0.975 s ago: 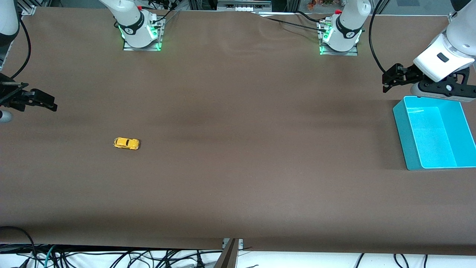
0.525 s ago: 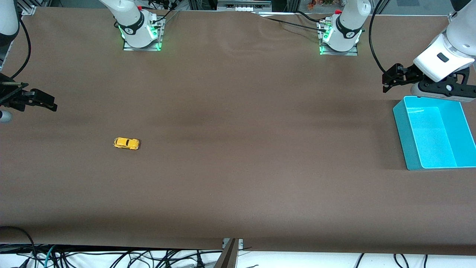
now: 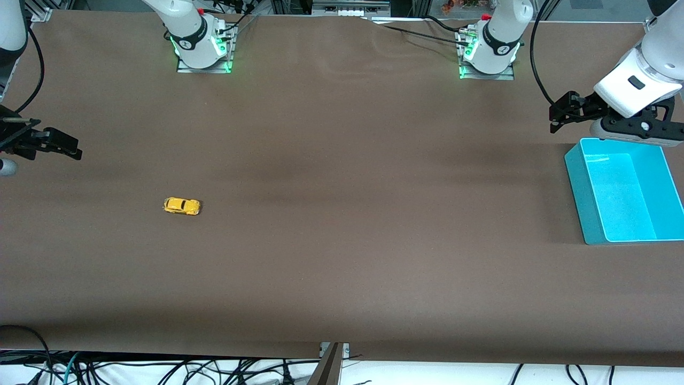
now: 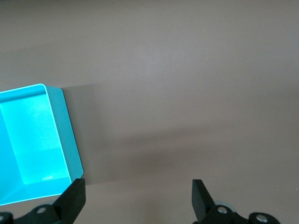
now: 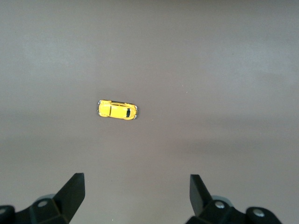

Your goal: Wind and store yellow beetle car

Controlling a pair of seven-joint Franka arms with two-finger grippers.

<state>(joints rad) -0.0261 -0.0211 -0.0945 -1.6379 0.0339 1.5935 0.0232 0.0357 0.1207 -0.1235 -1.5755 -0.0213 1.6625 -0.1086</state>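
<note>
The yellow beetle car sits left of centre in the front view, long axis along the table's length, nearest the right gripper, fingers spread and empty; the left gripper, likewise spread, waits by the turquoise bin.

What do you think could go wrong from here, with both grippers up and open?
The yellow beetle car is far smaller than the open right gripper, so a slightly off-centre pinch could nudge it and send it rolling on its wheels. The teal bin sits at the left arm's end beside the open left gripper, so a long carry risks a drop.
</note>
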